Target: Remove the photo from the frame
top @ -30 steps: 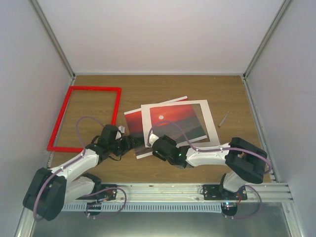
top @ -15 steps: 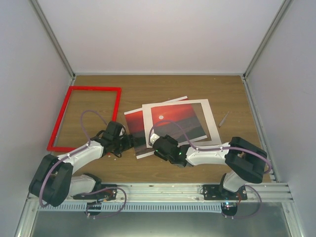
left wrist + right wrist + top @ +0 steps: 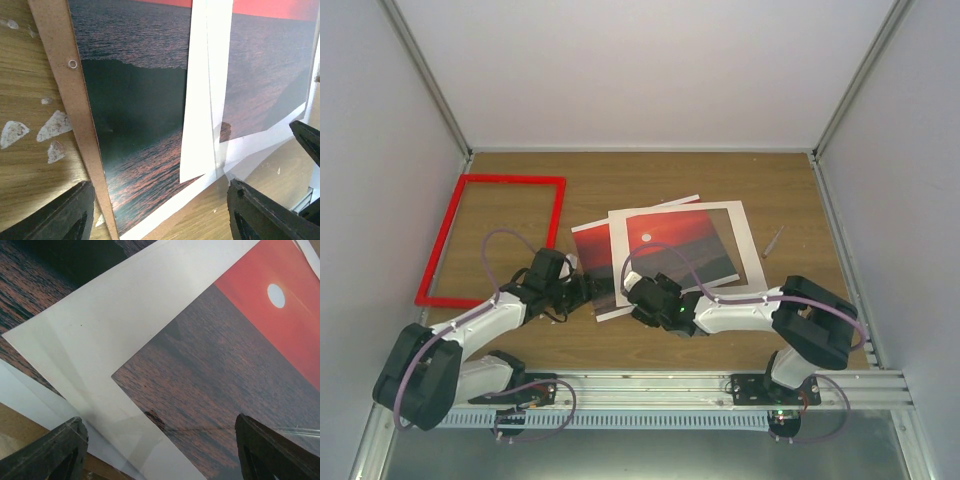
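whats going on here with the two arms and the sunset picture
Two robot arms are taking a framed picture apart. The red frame lies empty on the left side of the table. The photo lies mid-table on its brown backing board, with the white mat skewed on top of it. The left gripper and the right gripper are both open over the near edge of that stack, holding nothing.
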`<state>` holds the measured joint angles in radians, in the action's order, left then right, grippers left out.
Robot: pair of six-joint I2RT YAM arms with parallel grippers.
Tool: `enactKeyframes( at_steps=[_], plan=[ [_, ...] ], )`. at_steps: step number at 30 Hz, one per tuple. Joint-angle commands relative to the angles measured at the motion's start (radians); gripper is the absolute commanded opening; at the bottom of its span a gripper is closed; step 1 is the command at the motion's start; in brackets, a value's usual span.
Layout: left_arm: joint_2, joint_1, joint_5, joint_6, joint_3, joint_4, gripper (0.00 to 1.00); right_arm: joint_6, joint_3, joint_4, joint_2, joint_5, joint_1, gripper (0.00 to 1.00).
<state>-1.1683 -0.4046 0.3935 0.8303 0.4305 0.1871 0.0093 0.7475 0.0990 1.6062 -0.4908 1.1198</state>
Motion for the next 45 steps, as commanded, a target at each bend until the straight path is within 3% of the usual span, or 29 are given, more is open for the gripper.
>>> enactKeyframes(
  at_steps=[1,15,25,45],
  plan=[
    [0.012,0.005,0.016,0.000,0.020,-0.030,0.72,0.029,0.019,0.006,-0.019,0.031,-0.008,0.82],
    [-0.096,0.010,-0.036,-0.055,0.100,0.003,0.72,0.064,0.034,-0.007,-0.123,0.374,-0.119,0.89],
    [-0.026,0.117,0.082,-0.068,0.008,-0.032,0.72,0.002,0.169,0.020,0.009,0.560,-0.076,0.92],
    [0.000,0.198,0.137,-0.079,-0.073,-0.067,0.67,-0.083,0.311,0.051,0.253,0.558,-0.036,0.96]
  ],
)
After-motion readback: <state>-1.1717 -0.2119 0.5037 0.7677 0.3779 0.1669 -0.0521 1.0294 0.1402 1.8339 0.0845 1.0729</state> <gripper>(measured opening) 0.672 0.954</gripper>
